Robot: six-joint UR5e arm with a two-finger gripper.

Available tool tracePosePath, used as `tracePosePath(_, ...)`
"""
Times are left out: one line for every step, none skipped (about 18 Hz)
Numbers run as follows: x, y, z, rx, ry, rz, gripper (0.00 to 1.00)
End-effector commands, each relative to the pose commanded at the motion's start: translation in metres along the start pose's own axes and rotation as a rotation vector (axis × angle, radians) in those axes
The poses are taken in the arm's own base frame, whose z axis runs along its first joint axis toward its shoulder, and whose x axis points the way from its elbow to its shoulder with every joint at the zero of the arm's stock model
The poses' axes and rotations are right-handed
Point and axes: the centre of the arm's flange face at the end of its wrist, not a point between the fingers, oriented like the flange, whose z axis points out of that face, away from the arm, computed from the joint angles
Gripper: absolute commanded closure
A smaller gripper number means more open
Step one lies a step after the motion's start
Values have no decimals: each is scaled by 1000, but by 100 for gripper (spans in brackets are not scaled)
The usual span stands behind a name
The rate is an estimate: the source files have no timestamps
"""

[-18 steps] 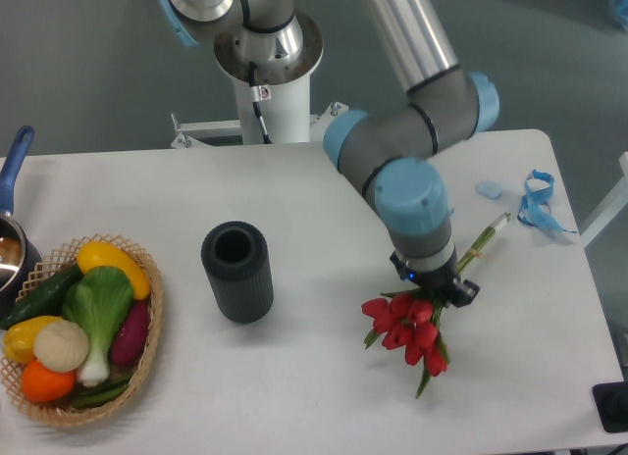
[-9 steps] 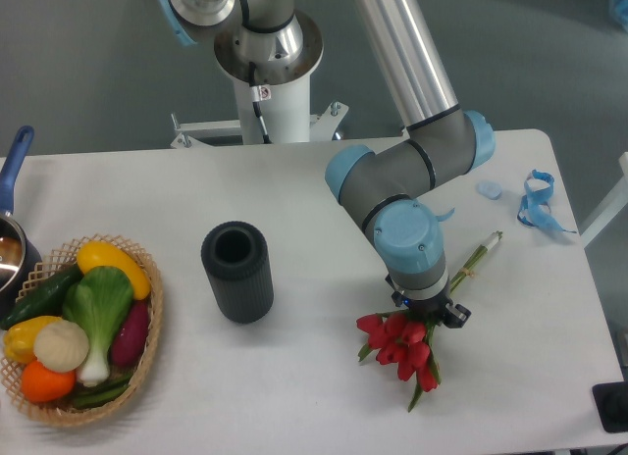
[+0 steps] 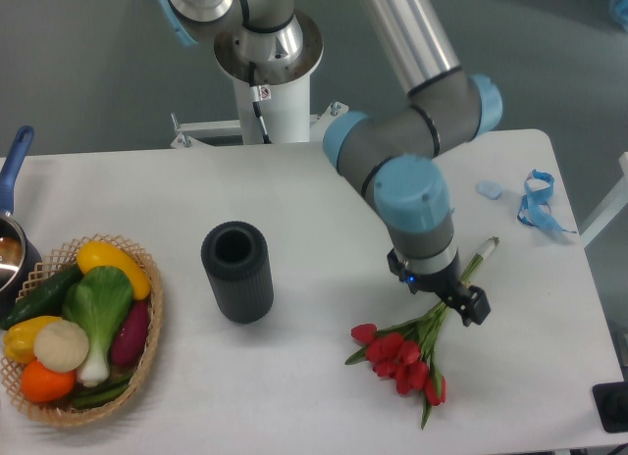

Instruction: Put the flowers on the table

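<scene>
Fixed camera, overhead oblique view. The bunch of red tulips with long green stems (image 3: 404, 355) lies flat on the white matte tabletop (image 3: 294, 377), blooms toward the front edge, stems running up to the right; placement looks essentially done, with only retreat left. The black two-finger end effector (image 3: 453, 300) sits over the stems just above the blooms. Its fingers are parted. A dark ribbed cylindrical vase (image 3: 236, 271) stands well apart.

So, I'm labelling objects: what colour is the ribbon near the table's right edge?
Light blue; the ribbon shows clearly in the fixed camera view, lying on the white table.
</scene>
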Motion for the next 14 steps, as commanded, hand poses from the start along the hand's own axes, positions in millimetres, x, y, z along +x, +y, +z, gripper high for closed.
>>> tracePosePath(-8,11,-7,23,-5,-5,0)
tracePosePath(-14,23,-18,39,-8,21,0)
tracePosePath(-16,35,-28,48,4,62,0)
tracePosePath(-19,48,-37,56,14,100,0)
tracePosePath(-20,60,-39,71,30,120,0)
tracePosePath(-21,69,-48,94,26,127,0)
tracePosePath(-22,78,-51,116,27,126,0)
tracePosePath(-22,90,-54,131,25,127,0)
tracePosePath(-22,106,-61,142,21,137,0)
tracePosePath(-23,123,-63,153,31,166,0)
tracePosePath(-24,139,-68,158,48,205,0)
tracePosePath(-25,153,-72,154,60,243,0)
tracePosePath(-27,168,-75,154,70,275,0)
tracePosePath(-28,181,-78,156,74,297,0)
